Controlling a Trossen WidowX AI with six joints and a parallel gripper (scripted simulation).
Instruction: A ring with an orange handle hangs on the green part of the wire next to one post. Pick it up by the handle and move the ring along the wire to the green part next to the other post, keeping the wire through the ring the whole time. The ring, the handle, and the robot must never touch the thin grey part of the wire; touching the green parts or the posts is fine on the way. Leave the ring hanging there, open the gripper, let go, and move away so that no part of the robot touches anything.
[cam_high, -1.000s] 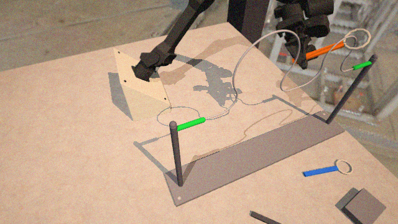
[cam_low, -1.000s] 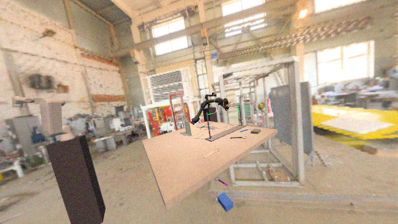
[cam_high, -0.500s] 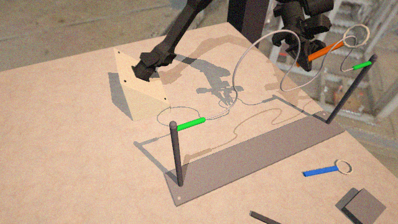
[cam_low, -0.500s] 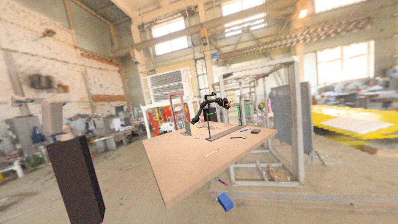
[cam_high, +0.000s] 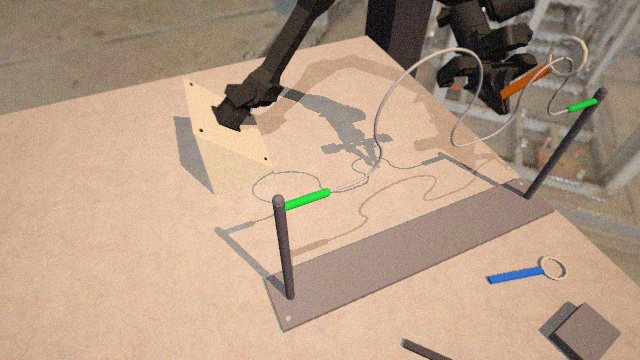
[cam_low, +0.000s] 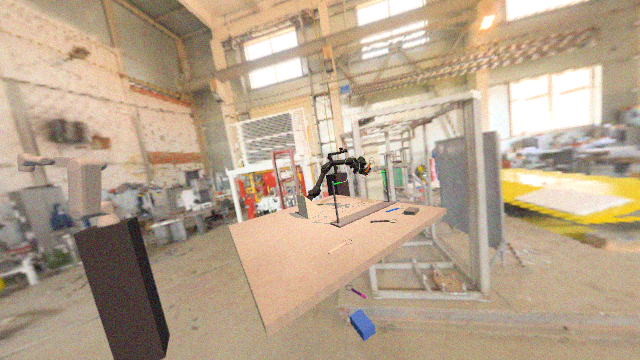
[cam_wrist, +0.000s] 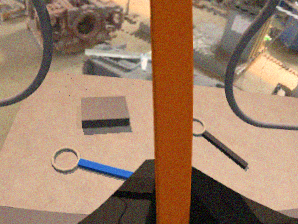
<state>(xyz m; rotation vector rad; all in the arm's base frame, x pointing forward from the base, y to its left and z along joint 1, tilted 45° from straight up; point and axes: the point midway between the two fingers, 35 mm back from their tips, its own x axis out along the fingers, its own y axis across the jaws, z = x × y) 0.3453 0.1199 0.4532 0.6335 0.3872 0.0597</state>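
Observation:
My gripper (cam_high: 500, 92) is shut on the orange handle (cam_high: 525, 82) (cam_wrist: 172, 96) and holds it high above the table's far right corner. The handle slants up to the right to its pale ring (cam_high: 552, 62), which sits around the thin grey wire (cam_high: 470, 146) just short of the green part (cam_high: 582, 105) beside the far post (cam_high: 560, 152). I cannot tell whether ring and wire touch. The other green part (cam_high: 307, 198) is at the near post (cam_high: 283, 245). In the exterior view the gripper (cam_low: 365, 167) is tiny.
Both posts stand on a grey base strip (cam_high: 400, 250). A blue-handled ring (cam_high: 517, 275) (cam_wrist: 100, 165), a grey block (cam_high: 585, 332) (cam_wrist: 105, 111) and a dark bar (cam_high: 425, 350) lie at the front right. A dark-handled ring (cam_wrist: 222, 148) lies nearby. A tan wedge (cam_high: 225, 150) stands at the left.

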